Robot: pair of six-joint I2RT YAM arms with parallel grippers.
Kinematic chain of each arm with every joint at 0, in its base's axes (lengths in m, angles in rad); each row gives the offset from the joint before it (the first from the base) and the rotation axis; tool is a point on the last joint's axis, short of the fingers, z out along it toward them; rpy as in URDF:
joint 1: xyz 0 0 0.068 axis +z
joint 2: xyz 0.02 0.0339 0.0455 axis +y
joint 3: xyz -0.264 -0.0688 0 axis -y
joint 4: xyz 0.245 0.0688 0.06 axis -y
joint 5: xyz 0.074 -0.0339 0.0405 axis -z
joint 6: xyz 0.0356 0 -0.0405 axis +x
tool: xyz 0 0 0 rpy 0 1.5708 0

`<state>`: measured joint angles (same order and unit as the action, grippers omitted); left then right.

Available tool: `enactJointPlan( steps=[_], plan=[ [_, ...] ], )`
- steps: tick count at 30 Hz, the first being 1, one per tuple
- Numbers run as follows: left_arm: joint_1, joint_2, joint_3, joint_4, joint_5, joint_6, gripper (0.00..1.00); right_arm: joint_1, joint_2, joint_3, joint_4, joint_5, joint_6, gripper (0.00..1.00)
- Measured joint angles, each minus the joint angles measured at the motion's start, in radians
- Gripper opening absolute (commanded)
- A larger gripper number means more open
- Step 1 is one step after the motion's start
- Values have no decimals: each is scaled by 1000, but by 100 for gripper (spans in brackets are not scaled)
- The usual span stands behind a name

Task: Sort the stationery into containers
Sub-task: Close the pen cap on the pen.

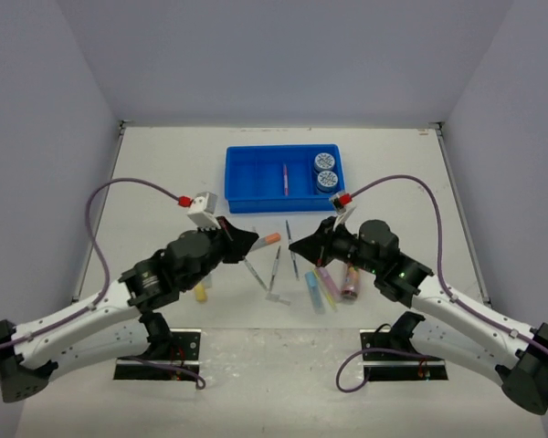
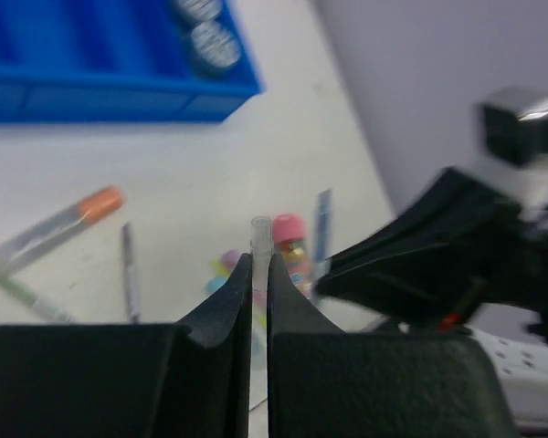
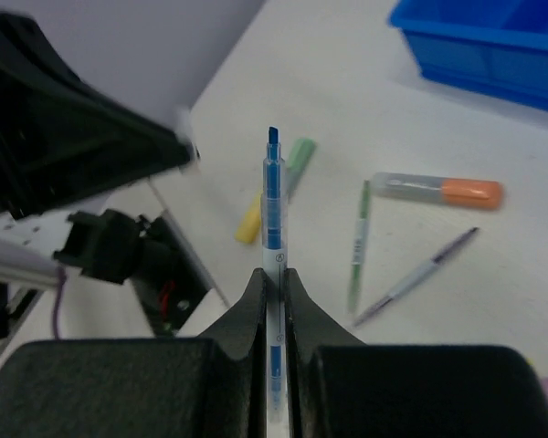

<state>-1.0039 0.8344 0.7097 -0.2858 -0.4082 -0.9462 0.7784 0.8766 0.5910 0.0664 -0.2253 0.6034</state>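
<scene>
Fingers [image 2: 228,315] of the left gripper [image 2: 259,260] are pinched tight on a thin clear stick [image 2: 261,233]; I cannot tell if it is a pen or a cap. Facing it, the right gripper [image 3: 274,278] is squeezed tight on a blue pen [image 3: 272,196]. Near them, an orange marker [image 3: 443,191] and a green pen [image 3: 357,237] lie on the table [image 1: 164,182]. Farther back sits the blue tray [image 1: 247,173], with two round discs [image 1: 326,172] in one corner. I think this is the step where the two hands meet in mid-air. Next, each arm must move toward the other and bring the two items together.
</scene>
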Motion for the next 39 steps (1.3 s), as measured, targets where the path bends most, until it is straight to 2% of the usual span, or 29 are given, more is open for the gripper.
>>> enactJointPlan(
  steps=[4, 6, 9, 15, 21, 39],
  plan=[
    [0, -185, -77, 358, 130, 209, 0, 140, 3, -54, 163, -52, 69, 0],
    [0, -193, -91, 477, 196, 266, 0, 208, 7, -55, 220, -54, 87, 0],
    [0, -175, -110, 569, 272, 314, 0, 274, 6, -53, 275, -26, 97, 0],
    [0, -181, -134, 609, 333, 343, 0, 314, 6, -48, 278, 48, 95, 0],
    [0, -204, -132, 605, 334, 371, 0, 319, 0, -34, 271, 70, 76, 0],
    [0, -149, -130, 599, 332, 385, 0, 323, -79, -19, 203, 157, 5, 0]
  ],
)
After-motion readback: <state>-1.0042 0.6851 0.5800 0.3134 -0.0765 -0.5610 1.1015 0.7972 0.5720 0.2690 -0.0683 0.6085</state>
